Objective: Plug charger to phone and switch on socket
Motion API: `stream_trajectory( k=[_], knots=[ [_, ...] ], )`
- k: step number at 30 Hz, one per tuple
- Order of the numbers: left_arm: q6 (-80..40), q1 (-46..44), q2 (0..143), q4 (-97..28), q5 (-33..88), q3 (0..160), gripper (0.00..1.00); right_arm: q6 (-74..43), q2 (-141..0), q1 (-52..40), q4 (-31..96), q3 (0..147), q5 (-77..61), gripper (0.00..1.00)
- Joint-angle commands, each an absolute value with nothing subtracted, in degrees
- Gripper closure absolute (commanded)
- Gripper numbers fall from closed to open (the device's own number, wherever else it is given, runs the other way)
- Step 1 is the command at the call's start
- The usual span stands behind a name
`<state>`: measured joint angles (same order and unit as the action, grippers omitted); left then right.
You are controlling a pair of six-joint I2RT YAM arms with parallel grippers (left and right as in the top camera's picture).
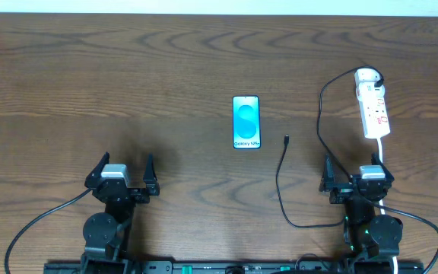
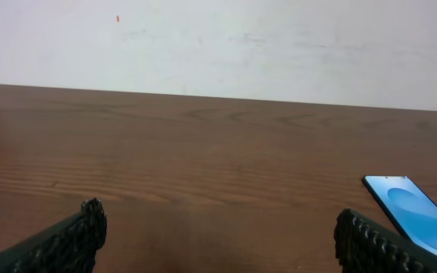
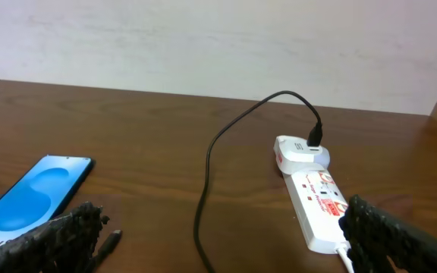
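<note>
Overhead, left gripper (image 1: 125,164) and right gripper (image 1: 357,167) point forward (jaws wide).

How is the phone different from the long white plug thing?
The phone has a black edge and a bright blue screen; the socket is white with red marks. The phone is shorter than the socket. The socket has the charger plugged in at its far end; the phone has nothing plugged in. Both lie flat on the table.

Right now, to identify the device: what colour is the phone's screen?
The phone screen is blue-teal, clearest overhead.
</note>
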<state>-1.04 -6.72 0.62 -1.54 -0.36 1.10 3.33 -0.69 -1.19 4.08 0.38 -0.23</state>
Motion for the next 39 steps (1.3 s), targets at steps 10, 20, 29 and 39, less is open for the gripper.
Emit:
stream_trajectory(
  k=[10,20,29,39],
  knots=[
    [0.19,-6.28,0.32,-4.01,-2.13,0.23,0.02,2.61,-0.64,-1.06,4.34,0.34,-0.19,0.01],
    [-0.69,-6.28,0.32,-3.64,3.86,0.23,0.02,2.61,-0.64,-1.06,4.34,0.34,-0.19,0.00],
    [-2.74,-6.28,0.32,-0.91,8.62,0.73,0.02,2.61,-0.64,-1.06,4.34,0.34,-0.19,0.01],
    [-4.86,-6.28,4.16,-1.52,8.58,7.57,0.02,2.61,-0.64,-1.06,4.34,0.34,-0.19,0.01]
  ],
)
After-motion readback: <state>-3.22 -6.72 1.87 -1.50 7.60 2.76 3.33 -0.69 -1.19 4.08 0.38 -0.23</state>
